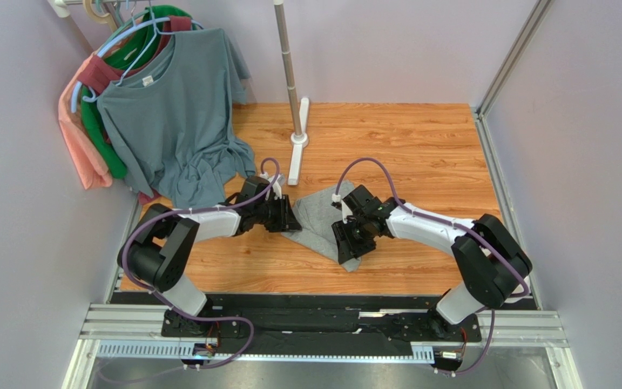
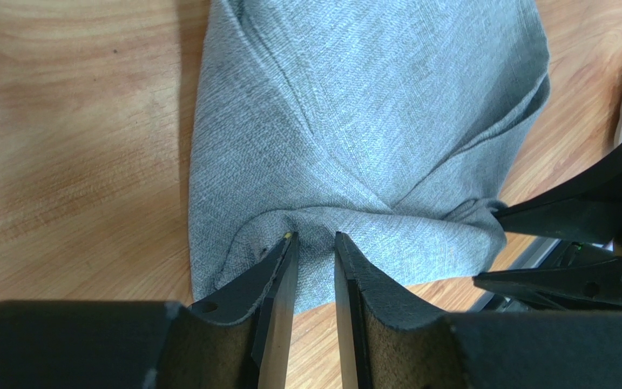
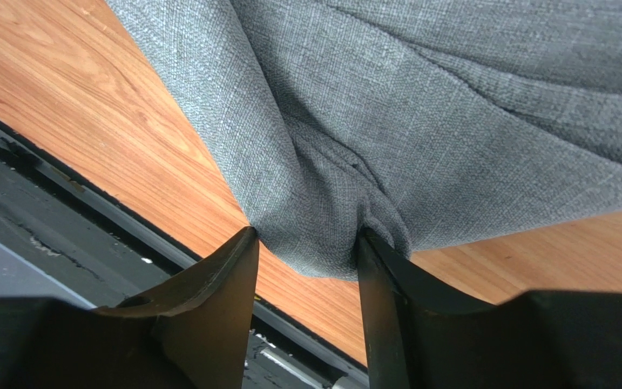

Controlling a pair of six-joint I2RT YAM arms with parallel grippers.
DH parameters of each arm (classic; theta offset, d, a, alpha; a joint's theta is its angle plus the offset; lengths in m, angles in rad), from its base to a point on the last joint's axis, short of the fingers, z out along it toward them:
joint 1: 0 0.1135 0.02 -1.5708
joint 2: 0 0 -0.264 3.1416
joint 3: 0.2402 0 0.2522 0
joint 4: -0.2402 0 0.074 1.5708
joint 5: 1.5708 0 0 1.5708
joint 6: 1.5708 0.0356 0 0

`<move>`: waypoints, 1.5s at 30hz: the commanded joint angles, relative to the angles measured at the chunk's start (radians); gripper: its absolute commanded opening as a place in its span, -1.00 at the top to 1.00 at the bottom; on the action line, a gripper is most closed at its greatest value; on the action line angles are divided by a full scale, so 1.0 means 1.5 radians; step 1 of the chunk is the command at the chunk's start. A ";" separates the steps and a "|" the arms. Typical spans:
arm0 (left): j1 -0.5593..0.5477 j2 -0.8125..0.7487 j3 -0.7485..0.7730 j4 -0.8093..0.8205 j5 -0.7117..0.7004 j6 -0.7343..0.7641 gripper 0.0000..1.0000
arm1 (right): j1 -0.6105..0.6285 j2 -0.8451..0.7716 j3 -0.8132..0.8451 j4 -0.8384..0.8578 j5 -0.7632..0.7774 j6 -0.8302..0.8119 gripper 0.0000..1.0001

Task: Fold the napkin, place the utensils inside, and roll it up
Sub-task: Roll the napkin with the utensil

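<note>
From above, the napkin lies crumpled on the worktop, stretched between the two sets of jaws. The left jaws, at the end of the left arm, meet the cloth's left edge. The right jaws, on the right arm, are at its near right corner. A blue-grey T-shirt hangs beyond the left jaws, and a pole on a white foot stands beyond the gap between both sets.

In the left wrist view, the left jaws are part open over the napkin. Their fingers stand close together with unpinched cloth showing in the gap between the tips, and creases fan out from that spot. The rest of the cloth spreads ahead of the jaws on the worktop. To the right, the dark tips of the right jaws touch the cloth's corner.

In the right wrist view, the right jaws are part open around the napkin. A bunched corner fills the gap between them, touching both tips and puckering against the right-hand one. The cloth runs on ahead and to the right of the jaws. Bare worktop shows to their left, with a dark rail below it. I cannot tell whether the corner is lifted off the worktop.
</note>
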 commanded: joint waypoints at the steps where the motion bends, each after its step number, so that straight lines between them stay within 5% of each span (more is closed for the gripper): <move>1: 0.000 0.036 -0.012 -0.052 -0.055 0.028 0.34 | 0.006 0.025 -0.025 -0.063 -0.004 0.055 0.05; 8: 0.000 0.047 -0.013 -0.046 -0.054 0.036 0.34 | 0.006 0.047 -0.055 -0.027 -0.006 0.093 -0.12; 15: 0.000 0.058 -0.006 -0.052 -0.044 0.056 0.34 | 0.021 -0.061 0.055 -0.098 0.026 0.027 -0.28; 21: 0.000 0.065 0.008 -0.061 -0.039 0.065 0.34 | 0.128 -0.107 0.086 -0.063 0.178 -0.009 -0.31; 31: 0.000 0.079 0.034 -0.102 -0.031 0.081 0.34 | 0.246 -0.028 0.045 0.092 0.443 -0.050 -0.29; 45: 0.000 0.078 0.041 -0.116 -0.028 0.086 0.34 | 0.266 0.065 0.016 0.154 0.425 -0.081 -0.19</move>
